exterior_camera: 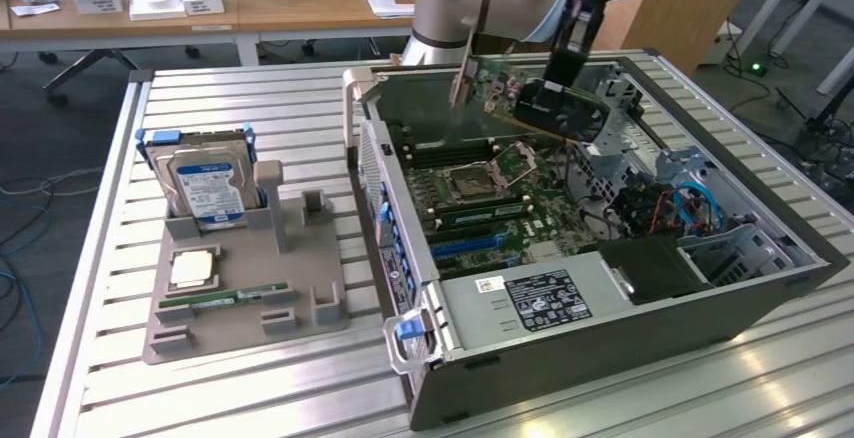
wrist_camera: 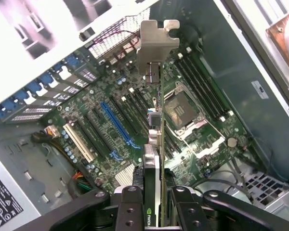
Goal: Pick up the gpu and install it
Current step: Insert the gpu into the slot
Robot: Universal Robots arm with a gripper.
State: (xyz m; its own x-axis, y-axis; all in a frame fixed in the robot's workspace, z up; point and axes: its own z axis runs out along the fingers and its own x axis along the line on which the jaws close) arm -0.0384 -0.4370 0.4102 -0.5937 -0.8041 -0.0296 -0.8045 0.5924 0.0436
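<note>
There on the grey tray [exterior_camera: 314,303], a blue-labelled hard drive [exterior_camera: 211,190] stands upright; a processor chip [exterior_camera: 192,269] and slim RAM stick [exterior_camera: 224,301] lie flat just beside each other, slatted table [exterior_camera: 240,98] underneath.

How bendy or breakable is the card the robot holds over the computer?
Probably stiff: the gpu sticks out straight from the hand, with no sagging. Likely fragile, since its green board carries tiny parts. Its metal bracket may make that end a bit heavier.
</note>
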